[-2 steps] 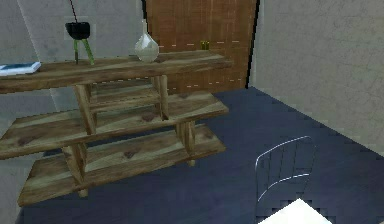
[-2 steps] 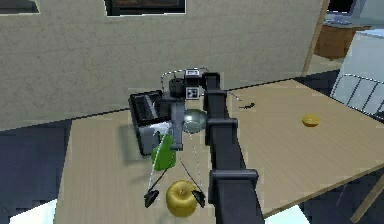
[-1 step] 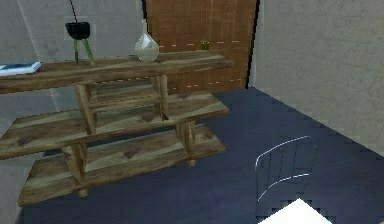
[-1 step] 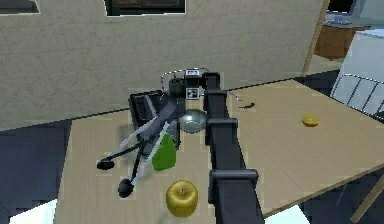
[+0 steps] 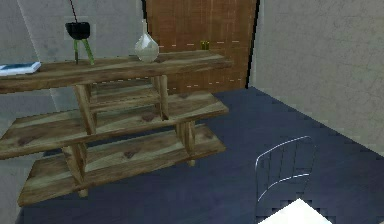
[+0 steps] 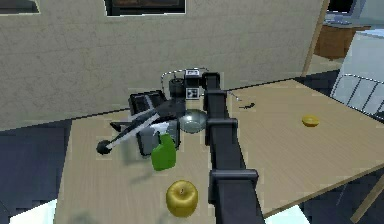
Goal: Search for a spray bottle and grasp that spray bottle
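Small green spray bottle [image 6: 164, 155] upright on the wooden table [image 6: 290, 150]

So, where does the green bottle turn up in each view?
Arm side view: the green bottle sits on the wooden table, just left of the arm, beyond the yellow apple.
Forward view: faces a wooden shelf unit with a vase on top.
Shared landmark: the dark blue floor in both.
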